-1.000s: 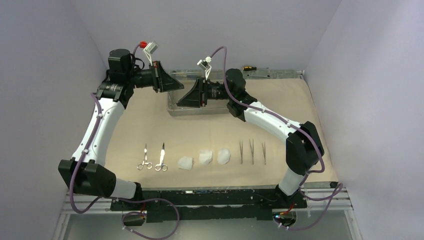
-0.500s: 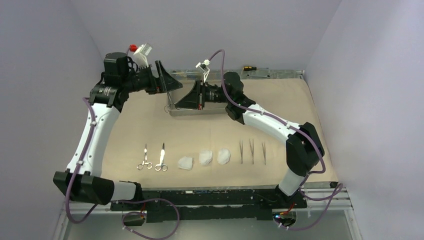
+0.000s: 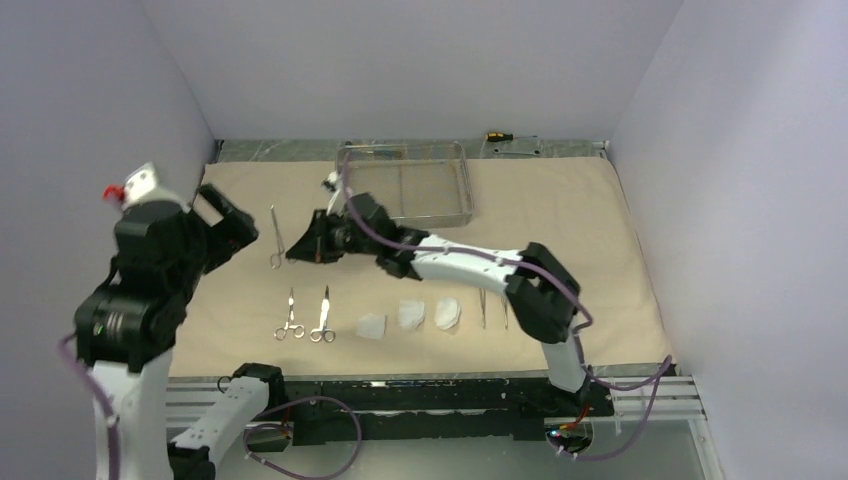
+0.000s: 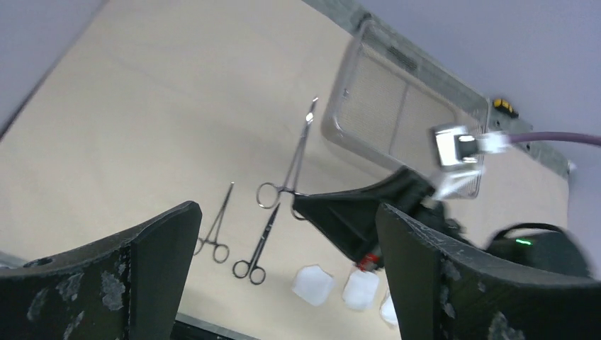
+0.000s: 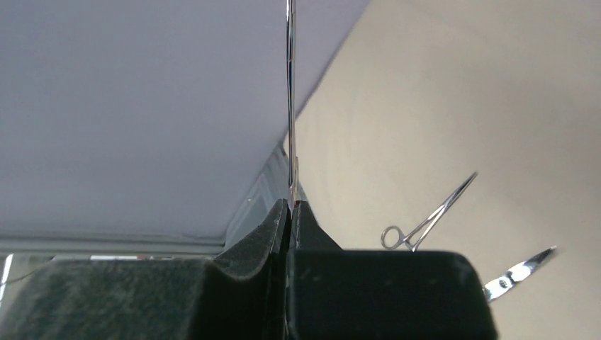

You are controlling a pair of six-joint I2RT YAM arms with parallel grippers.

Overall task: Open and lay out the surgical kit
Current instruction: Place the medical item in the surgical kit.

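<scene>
Pinching the second ring-handled clamp (image 3: pixel 274 236) in the right fingers (image 5: pixel 273 230), which press tight together on it at the ring end as far as can be told, with the slim blades running straight out past the tips. Seen edge-on from the right wrist, so no telling how much steel sits inside the pinch. Left fingers (image 4: pixel 152 248) spread wide on nothing, raised well off to the far side of the clamp from the right fingers.

Likely step in hand: laying this clamp on the beige wrap cloth (image 3: pixel 560 230) alongside the clamp and scissors lying parallel on the near side of the right fingertips. Further along that same row, under and beyond the right arm: three white gauze pads (image 3: pixel 411 316) and the tweezers (image 3: pixel 482 306), partly hidden. Wire-mesh tray (image 3: pixel 420 185) well behind the right fingers.

To do it well:
- Line the blades up with the laid clamp and scissors, rings toward the near edge.
- Pick the free spot just beside the outer clamp, close without touching.
- Lower until the rings meet the cloth, then let the blades settle flat before parting the fingers.
- Part them slowly and lift straight up, to avoid dragging a thin, slippery tool askew.
- Keep the left fingers clear of the row.
</scene>
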